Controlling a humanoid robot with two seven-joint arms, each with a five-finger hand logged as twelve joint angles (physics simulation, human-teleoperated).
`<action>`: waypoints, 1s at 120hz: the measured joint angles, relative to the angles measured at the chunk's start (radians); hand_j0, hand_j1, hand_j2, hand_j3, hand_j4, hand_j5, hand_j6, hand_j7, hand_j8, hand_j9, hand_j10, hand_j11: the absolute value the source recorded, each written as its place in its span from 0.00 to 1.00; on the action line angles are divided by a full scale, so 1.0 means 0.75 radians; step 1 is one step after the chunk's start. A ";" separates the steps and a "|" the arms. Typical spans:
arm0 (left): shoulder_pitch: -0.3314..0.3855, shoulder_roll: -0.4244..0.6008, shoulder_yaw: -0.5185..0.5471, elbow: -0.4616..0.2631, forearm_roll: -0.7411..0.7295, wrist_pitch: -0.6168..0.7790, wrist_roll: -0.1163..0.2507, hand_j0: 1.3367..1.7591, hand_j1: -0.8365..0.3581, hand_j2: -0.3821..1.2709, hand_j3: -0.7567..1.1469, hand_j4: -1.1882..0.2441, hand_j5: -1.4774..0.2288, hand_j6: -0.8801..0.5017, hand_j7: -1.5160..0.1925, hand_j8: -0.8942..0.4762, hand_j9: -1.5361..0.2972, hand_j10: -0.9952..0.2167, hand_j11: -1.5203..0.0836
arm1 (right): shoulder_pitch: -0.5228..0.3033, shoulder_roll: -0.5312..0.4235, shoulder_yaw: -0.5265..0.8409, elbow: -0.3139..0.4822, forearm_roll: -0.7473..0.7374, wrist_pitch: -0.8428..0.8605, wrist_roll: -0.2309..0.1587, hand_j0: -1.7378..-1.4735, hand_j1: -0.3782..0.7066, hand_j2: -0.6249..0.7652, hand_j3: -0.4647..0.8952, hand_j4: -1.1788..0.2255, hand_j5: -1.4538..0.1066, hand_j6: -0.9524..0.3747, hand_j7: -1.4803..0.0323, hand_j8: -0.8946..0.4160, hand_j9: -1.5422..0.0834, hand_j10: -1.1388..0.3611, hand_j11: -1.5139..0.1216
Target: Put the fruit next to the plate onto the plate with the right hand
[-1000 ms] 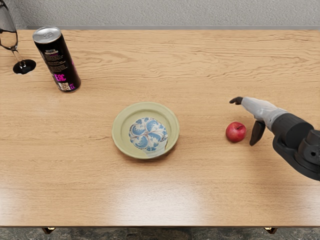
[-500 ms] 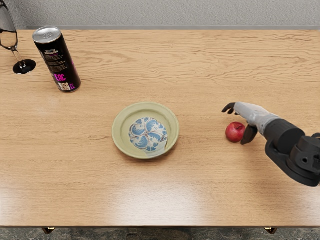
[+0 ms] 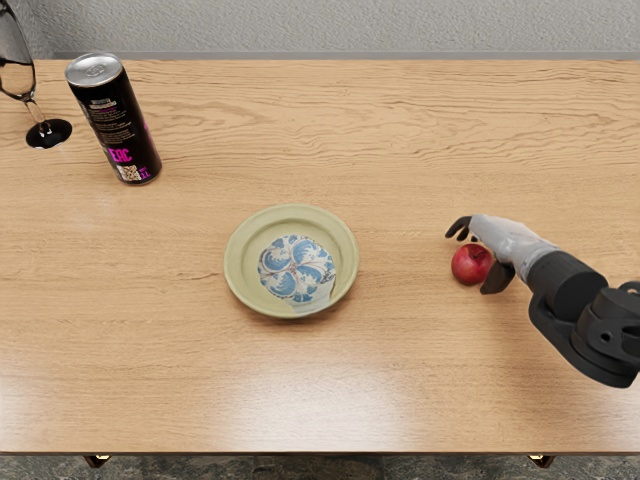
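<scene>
Red apple [image 3: 470,264] now deeper within the open right hand [image 3: 492,245]

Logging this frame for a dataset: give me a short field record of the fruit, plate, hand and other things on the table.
fruit: red apple, on the table, right of the plate, apart from it
plate: green rim, blue pattern, mid-table, holds nothing
right hand: arched over the apple, fingers spread, no grasp closed
left hand: not in view
other: black can and wine glass, far-left corner
</scene>
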 joint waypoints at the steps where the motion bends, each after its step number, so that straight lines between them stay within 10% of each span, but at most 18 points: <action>1: 0.000 0.000 0.000 0.000 0.000 0.000 0.000 0.76 0.98 0.23 0.40 0.82 0.86 0.63 0.88 0.65 0.83 0.81 0.94 | -0.001 0.000 0.000 0.000 0.000 -0.001 0.000 0.30 0.42 0.40 0.34 0.58 0.64 0.45 0.67 0.41 0.67 0.52 0.64; 120: 0.001 0.000 0.001 0.000 0.000 0.000 0.000 0.76 0.98 0.23 0.40 0.82 0.86 0.63 0.88 0.65 0.83 0.81 0.94 | -0.038 -0.002 -0.001 0.002 -0.021 -0.027 -0.001 0.33 0.58 0.46 0.34 0.48 0.42 0.42 0.46 0.35 0.46 0.36 0.44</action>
